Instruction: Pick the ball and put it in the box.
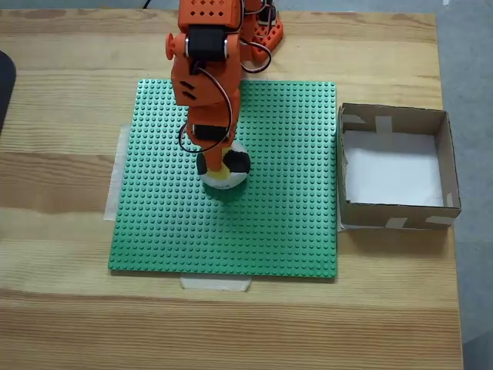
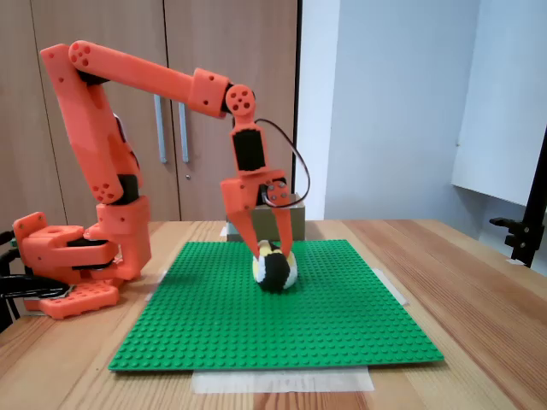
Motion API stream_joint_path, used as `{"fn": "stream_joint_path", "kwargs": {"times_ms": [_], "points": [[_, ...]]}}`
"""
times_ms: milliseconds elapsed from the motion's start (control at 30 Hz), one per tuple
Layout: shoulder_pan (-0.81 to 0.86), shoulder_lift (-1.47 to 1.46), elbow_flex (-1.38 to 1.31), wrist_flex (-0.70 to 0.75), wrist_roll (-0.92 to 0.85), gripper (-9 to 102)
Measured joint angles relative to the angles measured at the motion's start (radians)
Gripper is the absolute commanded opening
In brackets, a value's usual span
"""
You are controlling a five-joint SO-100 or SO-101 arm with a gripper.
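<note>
The yellow, black and white ball (image 1: 228,169) rests near the middle of the green studded baseplate (image 1: 285,223). My orange gripper (image 1: 219,163) comes down on it from above, and its two fingers press against the ball's upper sides. In a fixed view from the side, the gripper (image 2: 272,249) straddles the ball (image 2: 275,272), which still touches the plate. The brown cardboard box (image 1: 397,214) with a white bottom stands just off the plate's right edge; from the side only a part of the box (image 2: 298,224) shows behind the gripper.
The baseplate is taped to a wooden table (image 1: 62,301). The arm's orange base (image 2: 68,265) sits at the plate's far side. A dark object (image 1: 5,81) lies at the table's left edge. A black stand (image 2: 526,231) is at the right.
</note>
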Motion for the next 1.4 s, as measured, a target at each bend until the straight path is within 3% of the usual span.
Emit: {"fn": "stream_joint_path", "kwargs": {"times_ms": [200, 1400], "points": [[0.0, -0.003, 0.0, -0.011, -0.008, -1], [-0.044, -0.005, -0.173, 0.032, 0.002, -1]]}}
